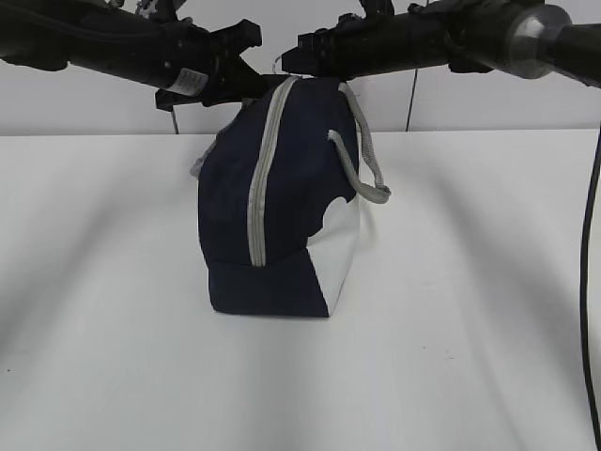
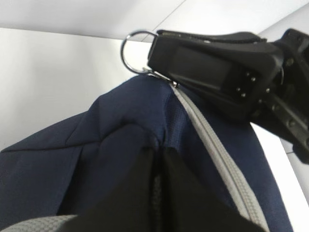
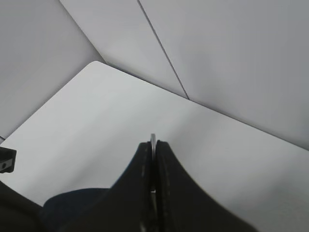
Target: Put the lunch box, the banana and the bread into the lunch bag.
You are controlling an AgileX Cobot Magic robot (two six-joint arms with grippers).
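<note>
The navy lunch bag (image 1: 282,211) stands upright on the white table with its grey zipper (image 1: 257,178) running closed up the side that faces me. At the bag's top left, my left gripper (image 1: 246,86) is shut on a fold of its navy fabric (image 2: 120,140); in the left wrist view the fingertips (image 2: 145,159) pinch that fold. My right gripper (image 1: 289,62) reaches in from the right and is shut on the zipper's ring pull (image 2: 124,52), whose thin metal edge (image 3: 153,139) shows between the fingers. The lunch box, banana and bread are out of view.
A grey strap handle (image 1: 368,160) hangs down the bag's right side. The white table (image 1: 113,310) ends at a pale wall behind. A dark cable (image 1: 586,282) hangs along the right edge of the exterior view.
</note>
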